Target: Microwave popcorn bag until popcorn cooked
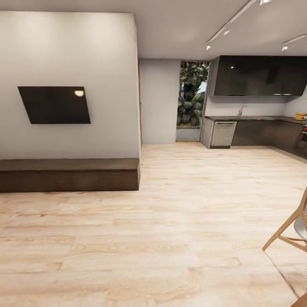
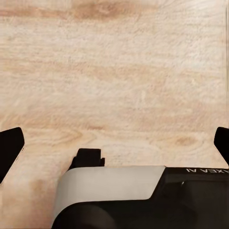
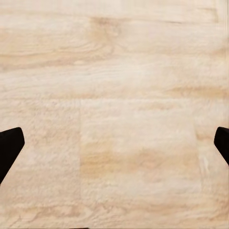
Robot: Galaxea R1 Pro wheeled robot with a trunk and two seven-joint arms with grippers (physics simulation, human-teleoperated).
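From the head view, the kitchen [image 1: 256, 106] lies ahead and to the right across open wood floor [image 1: 170, 221]; its dark tabletop [image 1: 256, 118] runs along the far wall, and no popcorn bag or microwave can be made out. A chair leg [image 1: 285, 228] stands near on the right. The left wrist view has the left gripper [image 2: 114, 143] spread wide over floor. The right wrist view has the right gripper [image 3: 114, 145] equally wide, empty.

the room is bright and evenly lit. small ceiling lights [image 1: 226, 30] shine from a track up top, and daylight comes in by the window [image 1: 192, 94]. a little white glare spot sits on the dark wall screen [image 1: 55, 105], and tiny sparkles show on the black cupboards [image 1: 260, 76]. the wood floor [image 1: 170, 221] looks soft and a bit blurry, with faint shadows. straight lines bend near the edges.
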